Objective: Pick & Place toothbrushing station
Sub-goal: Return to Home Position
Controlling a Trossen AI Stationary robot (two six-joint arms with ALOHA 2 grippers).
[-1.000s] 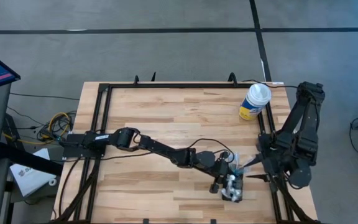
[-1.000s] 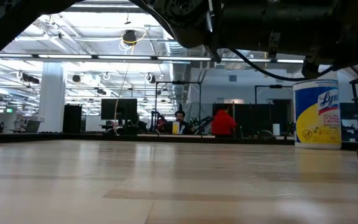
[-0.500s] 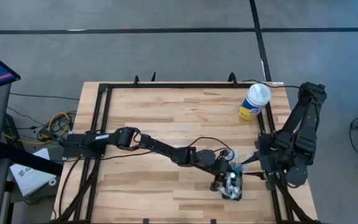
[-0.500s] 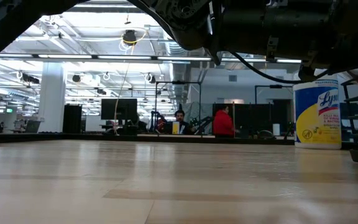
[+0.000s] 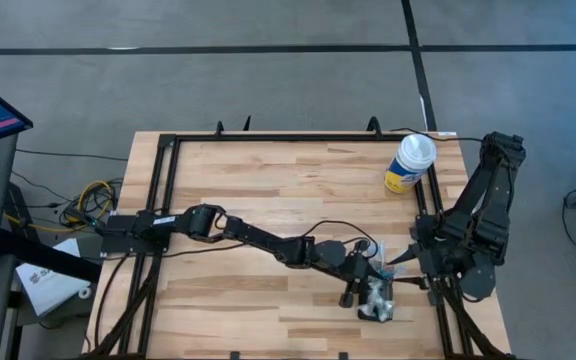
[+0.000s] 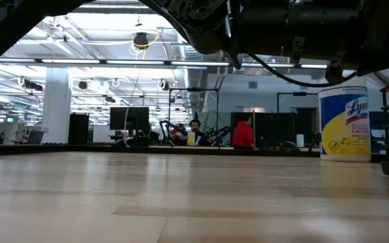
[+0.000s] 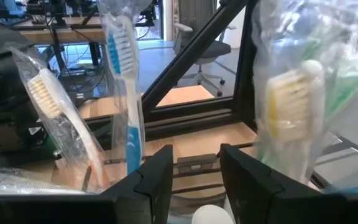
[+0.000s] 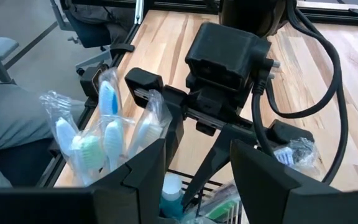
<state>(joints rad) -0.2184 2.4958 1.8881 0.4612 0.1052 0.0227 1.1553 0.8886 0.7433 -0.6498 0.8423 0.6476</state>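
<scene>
near front-right table [image 5: 268, 170] edge: toothbrushing station [image 5: 378, 302]; left fingers [image 7: 151, 186] apart, right fingers [image 8: 138, 177] apart, both close by.

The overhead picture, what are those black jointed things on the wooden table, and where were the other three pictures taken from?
Those are a robot's left arm and right arm. Each ends in a two-finger gripper. The overhead camera looks down at a slant on the table. The low picture is taken at table height, looking into the room behind; the yellow canister stands alone at a table corner. The last two pictures come from cameras on the wrists. The left gripper hangs open over a black organizer and holds nothing. Wrapped toothbrushes stand in the organizer. The right gripper is open too, just beside the organizer and facing it.
</scene>
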